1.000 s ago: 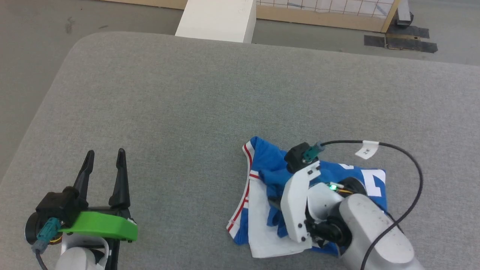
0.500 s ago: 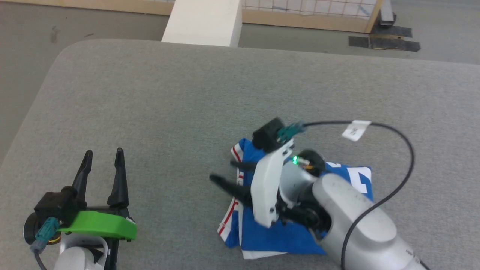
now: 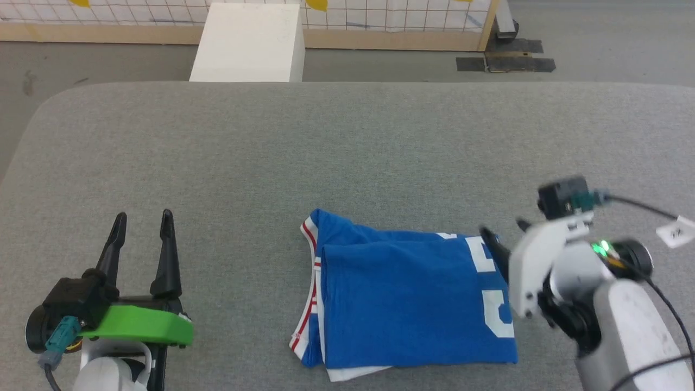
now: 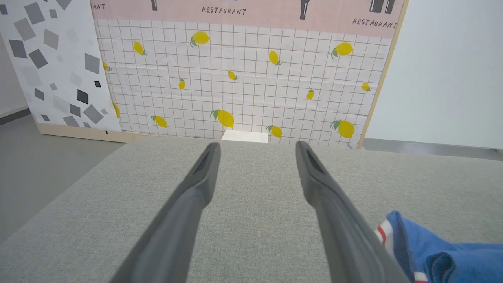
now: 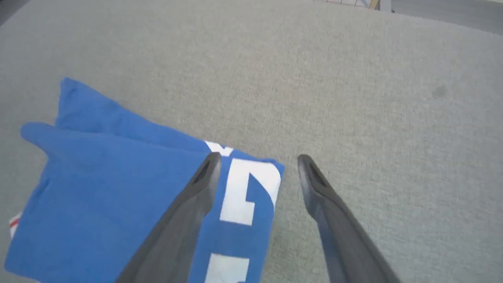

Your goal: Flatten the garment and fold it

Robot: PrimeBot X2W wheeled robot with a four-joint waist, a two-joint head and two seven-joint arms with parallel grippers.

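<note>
The garment (image 3: 412, 298) lies folded into a flat blue rectangle on the near middle of the table. Its white number (image 3: 491, 288) is at the right edge and its red-and-white trim (image 3: 309, 304) at the left. My right gripper (image 3: 502, 228) hovers open and empty at the garment's right edge. In the right wrist view this gripper (image 5: 259, 156) has one finger over the number of the garment (image 5: 118, 188) and the other over bare table. My left gripper (image 3: 143, 216) rests open and empty at the near left, apart from the cloth. The left wrist view shows that gripper (image 4: 257, 144) with the garment (image 4: 432, 255) at lower right.
The grey padded table (image 3: 347, 141) spreads wide around the garment. A white box (image 3: 247, 43) stands on the floor past the far edge, before a lemon-patterned panel (image 4: 243, 78). Black mats (image 3: 505, 54) lie on the floor at far right. A tagged cable (image 3: 673, 231) trails from my right wrist.
My right gripper opened, let go of the garment and drew back to its right edge. The blue half now lies flat over the rest. The head camera has shifted.
</note>
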